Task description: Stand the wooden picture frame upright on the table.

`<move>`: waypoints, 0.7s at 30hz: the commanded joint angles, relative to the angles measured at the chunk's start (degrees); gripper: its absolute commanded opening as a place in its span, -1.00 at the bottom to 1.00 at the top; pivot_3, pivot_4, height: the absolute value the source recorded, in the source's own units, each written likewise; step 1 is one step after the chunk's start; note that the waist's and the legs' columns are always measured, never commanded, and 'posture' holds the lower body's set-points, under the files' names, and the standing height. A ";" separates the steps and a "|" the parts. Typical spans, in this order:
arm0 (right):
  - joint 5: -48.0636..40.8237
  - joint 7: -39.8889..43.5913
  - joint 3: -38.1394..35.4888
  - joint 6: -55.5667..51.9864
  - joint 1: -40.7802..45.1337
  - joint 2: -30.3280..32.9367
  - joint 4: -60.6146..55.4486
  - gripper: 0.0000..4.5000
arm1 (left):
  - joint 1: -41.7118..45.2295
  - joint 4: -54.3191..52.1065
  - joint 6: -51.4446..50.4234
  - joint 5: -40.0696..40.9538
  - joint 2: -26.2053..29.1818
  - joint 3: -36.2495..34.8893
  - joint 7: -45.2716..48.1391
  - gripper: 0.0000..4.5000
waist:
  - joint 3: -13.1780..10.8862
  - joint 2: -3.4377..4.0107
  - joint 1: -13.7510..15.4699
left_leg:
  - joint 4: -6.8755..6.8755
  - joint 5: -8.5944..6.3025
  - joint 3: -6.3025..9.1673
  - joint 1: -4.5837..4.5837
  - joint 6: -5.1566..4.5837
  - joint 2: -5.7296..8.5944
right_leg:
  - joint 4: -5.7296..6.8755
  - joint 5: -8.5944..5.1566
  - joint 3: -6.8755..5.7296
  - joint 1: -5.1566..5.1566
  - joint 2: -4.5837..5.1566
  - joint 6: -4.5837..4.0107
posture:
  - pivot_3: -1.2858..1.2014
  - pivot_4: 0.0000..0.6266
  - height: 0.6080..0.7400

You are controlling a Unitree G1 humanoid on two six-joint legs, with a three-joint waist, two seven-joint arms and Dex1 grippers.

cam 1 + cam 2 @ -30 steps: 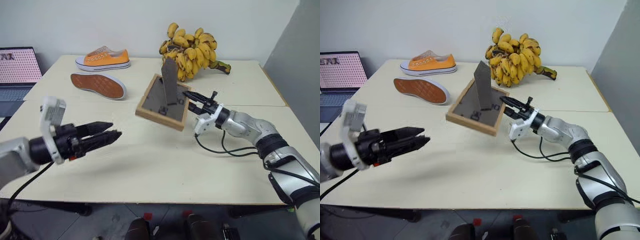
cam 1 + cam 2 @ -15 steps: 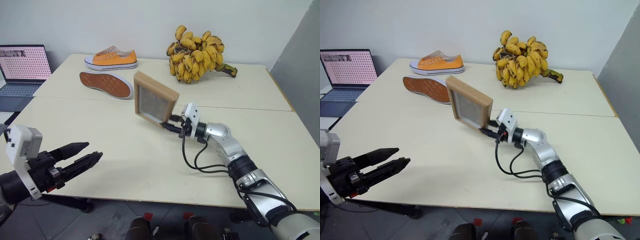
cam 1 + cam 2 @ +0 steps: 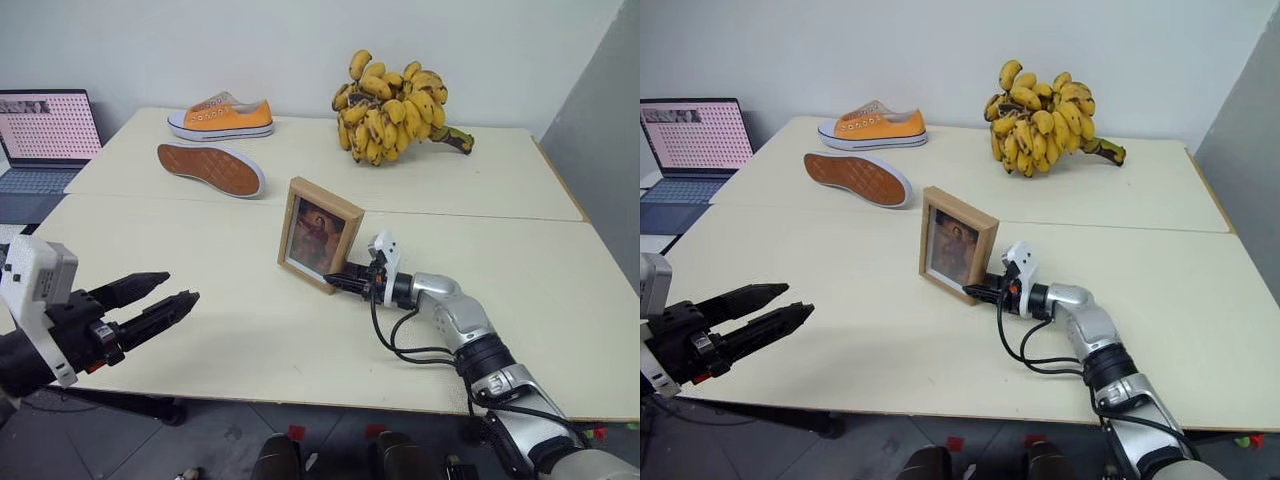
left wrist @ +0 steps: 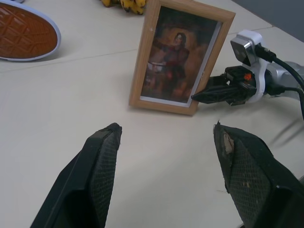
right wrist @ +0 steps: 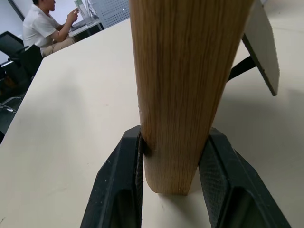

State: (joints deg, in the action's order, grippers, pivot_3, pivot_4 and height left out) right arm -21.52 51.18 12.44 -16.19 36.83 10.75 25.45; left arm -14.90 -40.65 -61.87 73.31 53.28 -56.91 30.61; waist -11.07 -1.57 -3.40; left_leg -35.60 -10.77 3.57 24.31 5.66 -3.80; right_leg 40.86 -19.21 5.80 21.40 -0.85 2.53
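The right pincer (image 3: pixel 340 282) is clamping the lower right edge of the frame (image 3: pixel 318 234), one black finger on the picture face and one on the back, as the right wrist view shows with the wood edge (image 5: pixel 183 90) squeezed between the two pads. The frame is standing upright near the middle of the head views, its lower edge at the desk (image 3: pixel 250 340) surface, picture face turned toward the camera, and its stand flap (image 5: pixel 259 45) is jutting out behind it. The right arm is lying low across the desk from the lower right, a black cable looping beside it.

The left pincer (image 3: pixel 150 305) is hovering at the lower left of the head views, off the near desk edge, its two fingers spread apart and holding nothing. In the left wrist view those fingers (image 4: pixel 102 164) are framing the portrait from well apart.

There are no containers on the desk. Between the left pincer and the frame the desk surface is lying bare, and the same bare surface is running right of the arm to the desk's right edge. A seam is crossing the desk just behind the frame. Beyond it, a sole-up shoe (image 3: pixel 210 168) is lying at upper left, an orange shoe (image 3: pixel 222 116) is sitting near the far edge, and a banana bunch (image 3: pixel 392 103) is resting at upper centre. A laptop (image 3: pixel 45 135) is sitting off the left edge.
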 commanded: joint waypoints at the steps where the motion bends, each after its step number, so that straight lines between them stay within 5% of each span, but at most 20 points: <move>1: -0.28 -0.13 -1.57 -1.85 -0.43 -0.36 -3.64 -0.27 | 1.19 0.61 1.95 1.34 1.86 1.21 -0.53 0.48 | 0.00 0.00 -0.02 | 0.01 0.00 0.00 0.00 0.00 0.00 | 0.00 0.00 0.00 0.00 0.00 0.00 | 0.03 -0.52 1.00; 7: 1.78 -1.35 -1.32 -1.64 -1.41 0.25 -5.53 0.33 | 3.47 1.18 4.03 0.91 1.68 4.16 -2.50 0.48 | 0.00 0.00 -0.01 | 0.08 0.00 -0.02 0.00 0.00 0.00 | -0.02 -0.03 0.02 0.03 0.00 0.01 | 0.03 -0.52 1.00; 14: 4.32 -2.05 -0.93 -3.06 -4.06 3.77 -11.50 0.33 | 6.72 -1.83 8.90 -2.05 -3.04 13.43 -8.29 0.48 | 0.00 -0.01 0.12 | 0.15 0.01 -0.04 0.01 0.01 0.01 | -0.10 -0.03 0.05 0.02 0.01 0.02 | 0.03 -0.52 1.00; 21: 2.76 1.40 -4.83 -8.88 -13.56 19.26 -30.23 0.33 | 9.79 0.12 13.83 -7.83 -4.10 22.28 -4.68 0.48 | -0.03 0.04 1.10 | 0.20 0.01 -0.07 0.07 0.01 0.06 | -0.27 -0.07 0.08 0.03 0.05 0.07 | 0.03 -0.52 1.00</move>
State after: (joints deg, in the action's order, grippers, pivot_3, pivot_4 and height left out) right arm -16.71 51.30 9.98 -23.46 23.56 28.48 2.09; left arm -6.58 -40.85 -50.59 66.48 49.13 -35.07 24.77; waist -11.10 -1.53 -2.30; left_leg -35.40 -10.77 3.51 24.38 5.67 -3.76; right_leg 40.59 -19.28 5.87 21.44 -0.83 2.61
